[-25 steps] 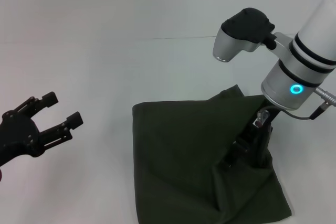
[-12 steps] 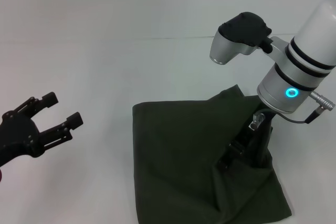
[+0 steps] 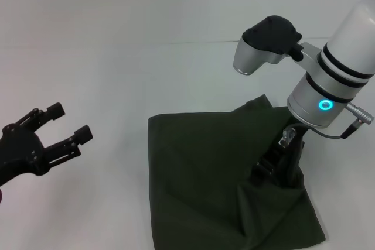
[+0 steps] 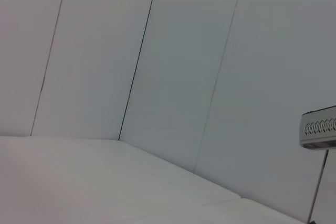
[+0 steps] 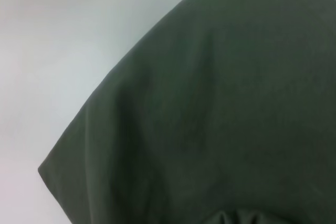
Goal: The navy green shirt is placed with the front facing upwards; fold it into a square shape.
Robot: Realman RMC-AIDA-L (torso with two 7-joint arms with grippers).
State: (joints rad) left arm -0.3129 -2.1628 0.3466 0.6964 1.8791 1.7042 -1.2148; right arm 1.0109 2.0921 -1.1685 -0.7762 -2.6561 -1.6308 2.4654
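The shirt (image 3: 217, 174) lay on the white table (image 3: 117, 74) at about 5 o'clock in the head view, already doubled into a rough four-sided packet with no sleeves, collar or lettering showing. Judging from that shape, most of the folding looked done; what remained seemed to be flattening the raised ridge and the puckered corner at 4 o'clock, where the outline still flared wider near the robot than at the far edge. The cloth was matte, dark olive and soft, with shallow creases running toward the gripper, and in the right wrist view the shirt (image 5: 210, 119) showed a smooth weave and one blunt, rounded corner against the bare table.

The right gripper (image 3: 280, 165) stood on the packet's 3 o'clock side, fingers down in the fabric, which bunched around them; whether they pinched a layer or merely pressed could not be told. The left gripper (image 3: 69, 122) hung parked at 9 o'clock, well apart from the shirt, its black fingers spread and holding nothing. The left wrist view showed pale wall panels, a white surface below them and a grey device at the right edge.
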